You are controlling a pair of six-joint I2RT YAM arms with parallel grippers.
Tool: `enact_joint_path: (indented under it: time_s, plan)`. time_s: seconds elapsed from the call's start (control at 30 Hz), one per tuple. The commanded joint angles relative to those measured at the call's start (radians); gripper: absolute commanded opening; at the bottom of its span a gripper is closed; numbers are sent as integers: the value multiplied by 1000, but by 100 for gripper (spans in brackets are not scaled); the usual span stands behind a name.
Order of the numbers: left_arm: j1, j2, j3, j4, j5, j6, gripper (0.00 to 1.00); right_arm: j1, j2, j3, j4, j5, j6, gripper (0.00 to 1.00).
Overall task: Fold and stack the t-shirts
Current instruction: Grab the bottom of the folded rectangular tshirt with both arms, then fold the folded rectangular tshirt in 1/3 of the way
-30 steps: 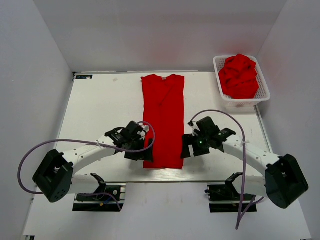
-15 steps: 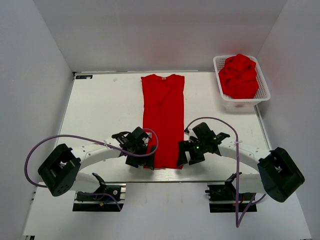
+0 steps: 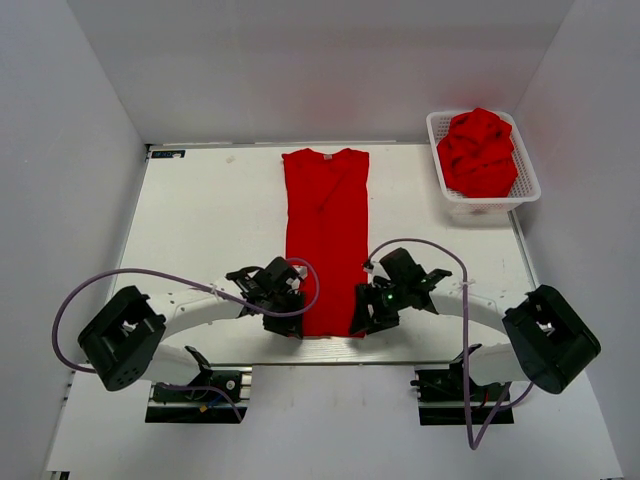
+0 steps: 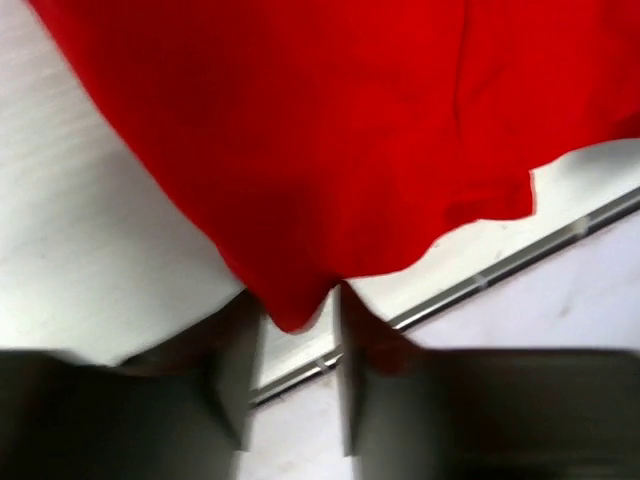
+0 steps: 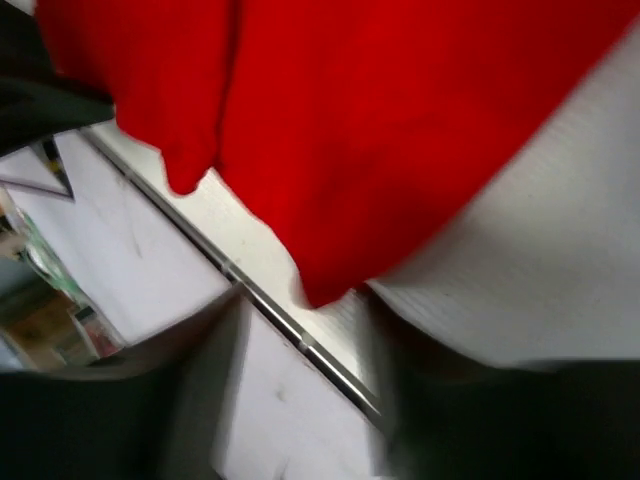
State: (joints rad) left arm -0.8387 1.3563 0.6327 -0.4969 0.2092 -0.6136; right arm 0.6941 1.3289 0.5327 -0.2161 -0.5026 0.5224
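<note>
White tabletop — red t-shirt folded into a strip at centre, hem at 6 o'clock. Left gripper and right gripper parted, straddling hem corners, nothing clamped. Crosswise folds pending — heaped shirts in basket, 1 o'clock, unfolded.

Desk: white, matte, flat. A pale metal rail runs along its near edge, and a lower white surface lies in front of that. Plain pale grey panels enclose the desk: back wall, left wall, right wall. A small dark label sits at the desk's far-left corner. Lighting is even, with soft shadows.
</note>
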Motion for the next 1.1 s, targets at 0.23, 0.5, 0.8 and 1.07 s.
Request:
enact_joint_path:
  time_s: [0.23,0.5,0.8,1.07]
  plan:
    - [-10,28,-14,29,-13,23,0,7,35,-5,-23,81,31,0]
    - [-10,-49,56,-3,-40,23,0,5,-17,38,-31,116,-15,0]
    - [21,10,231,-57,-238,12,0,-2,12,170,-16,243,-84,0]
    - [105,188,473,-104,-357,21,0,-44,159,357,-9,401,-116,0]
